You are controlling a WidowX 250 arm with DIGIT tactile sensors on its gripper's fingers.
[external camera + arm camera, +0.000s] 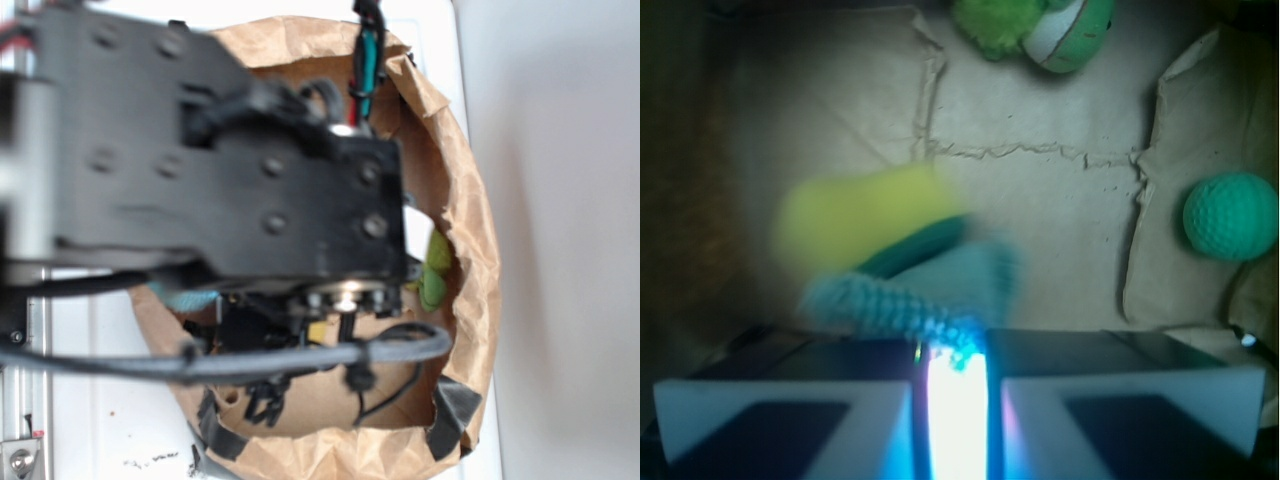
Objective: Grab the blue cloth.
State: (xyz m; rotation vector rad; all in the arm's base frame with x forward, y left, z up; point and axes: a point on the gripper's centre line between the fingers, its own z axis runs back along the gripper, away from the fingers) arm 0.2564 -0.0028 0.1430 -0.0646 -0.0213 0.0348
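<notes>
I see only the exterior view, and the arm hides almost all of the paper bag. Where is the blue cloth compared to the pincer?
Observer: In the wrist view the blue cloth lies directly ahead of the pincer, and its near edge reaches the narrow gap between the fingers.
Operator: Is something lying on the cloth?
Observer: A yellow sponge rests against its far side. It is blurred, so I cannot tell whether they overlap.
Operator: Are other objects near?
Observer: A green dimpled ball sits well apart on the right, and a green plush toy lies at the far edge of the paper bag.
</notes>
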